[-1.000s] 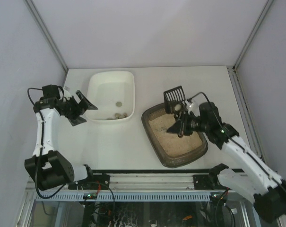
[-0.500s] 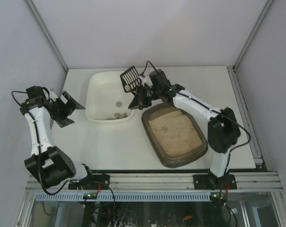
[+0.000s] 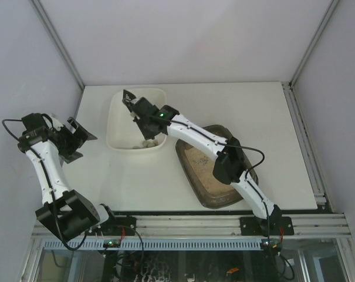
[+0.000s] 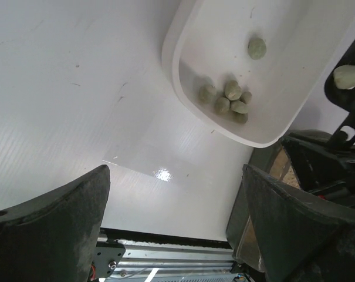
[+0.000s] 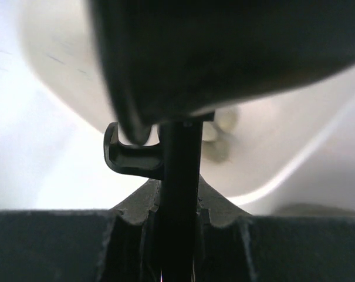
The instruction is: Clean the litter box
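The litter box point(image 3: 188, 167) is a dark grey-brown tray with rounded corners and a wide rim, and the beige sandy litter point(image 3: 203, 173) in it looks rough and uneven. It lies askew on the right half of the table point(image 3: 242, 106), towards the near edge, and my right arm passes over it. My right pincer point(image 3: 139, 111) is clamped together on the thin handle of a black scoop point(image 3: 128, 97), held over the white tray point(image 3: 111, 126) at the far left of the table. In my right wrist view the handle point(image 5: 178, 164) runs straight up between the closed fingers. Greenish-grey lumps point(image 4: 227, 97) sit bunched at the near end of the white tray, one more lies apart from them, and a pale lump point(image 4: 348, 76) rests against the scoop. My left pincer point(image 3: 77, 143) hangs with its fingers wide apart and nothing in them, over the table's left edge. The table is plain glossy white. Pale grey walls point(image 3: 183, 35) stand on three sides, and a metal rail point(image 3: 183, 222) runs along the near edge.
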{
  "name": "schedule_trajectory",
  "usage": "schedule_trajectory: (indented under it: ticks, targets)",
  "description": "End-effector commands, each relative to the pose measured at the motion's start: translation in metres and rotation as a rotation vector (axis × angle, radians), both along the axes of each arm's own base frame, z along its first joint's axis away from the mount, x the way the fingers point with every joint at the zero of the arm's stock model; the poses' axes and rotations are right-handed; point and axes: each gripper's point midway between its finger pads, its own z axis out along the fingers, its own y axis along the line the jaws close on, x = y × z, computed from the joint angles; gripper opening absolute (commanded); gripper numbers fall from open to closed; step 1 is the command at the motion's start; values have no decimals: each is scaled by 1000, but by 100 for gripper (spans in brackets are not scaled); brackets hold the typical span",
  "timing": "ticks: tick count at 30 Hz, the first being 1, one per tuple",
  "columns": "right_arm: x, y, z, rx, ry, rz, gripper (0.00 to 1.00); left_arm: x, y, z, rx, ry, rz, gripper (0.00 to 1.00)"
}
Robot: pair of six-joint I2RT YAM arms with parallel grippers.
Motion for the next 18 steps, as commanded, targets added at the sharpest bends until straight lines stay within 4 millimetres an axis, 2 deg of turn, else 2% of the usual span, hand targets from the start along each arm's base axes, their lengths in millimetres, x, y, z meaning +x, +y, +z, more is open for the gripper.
schedule_trajectory:
  ticks: [1,5,12,15,18]
  targets:
    - [28,-58,-5,-413,-310,-61,0,-6,8,-6,64,-7,-7,97]
    - [34,-64,-4,-533,-424,-53,0,-8,9,-11,60,8,-1,97]
    - [40,-64,9,-540,-482,-63,0,-11,6,-9,62,-11,-2,97]
    - [24,-61,35,-394,-435,-84,0,-13,1,-5,52,-30,-5,97]
    - [-8,-72,61,-224,-330,-86,0,-16,-9,-2,18,-56,-6,97]
